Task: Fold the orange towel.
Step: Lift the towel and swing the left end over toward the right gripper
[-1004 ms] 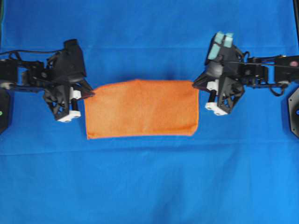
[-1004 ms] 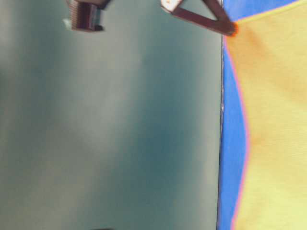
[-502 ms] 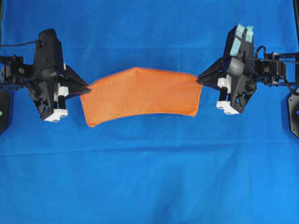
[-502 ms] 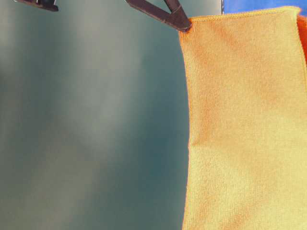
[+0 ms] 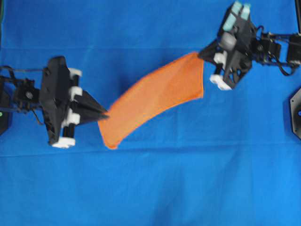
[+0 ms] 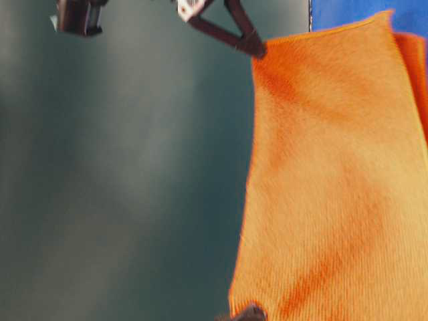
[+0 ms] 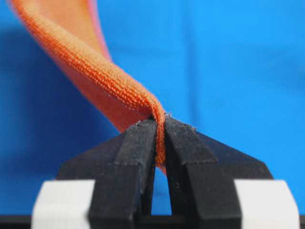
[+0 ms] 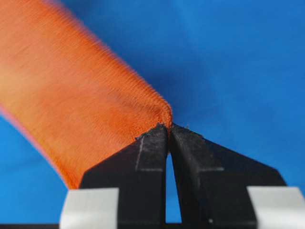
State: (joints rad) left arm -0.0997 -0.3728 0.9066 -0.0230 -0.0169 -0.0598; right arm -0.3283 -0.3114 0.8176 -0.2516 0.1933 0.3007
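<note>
The orange towel [image 5: 153, 98], folded double, hangs stretched in the air on a slant from upper right to lower left over the blue surface. My left gripper [image 5: 104, 116] is shut on its lower-left corner; in the left wrist view the cloth edge [image 7: 102, 71] is pinched between the black fingertips [image 7: 138, 143]. At the upper right, my right gripper [image 5: 201, 53] is shut on the opposite corner, and the towel [image 8: 71, 100] runs off to the left from its tips. In the table-level view the towel [image 6: 334, 187] fills the right side, with a gripper tip [image 6: 251, 43] at its top corner.
A blue cloth [image 5: 150, 188] covers the whole table under the arms. A dark mount [image 5: 296, 113] sits at the right edge and another [image 5: 3, 113] at the left edge.
The towel has swung from level to a diagonal: my left gripper moved right and toward the front edge, my right gripper moved toward the far edge. Both grips held.
</note>
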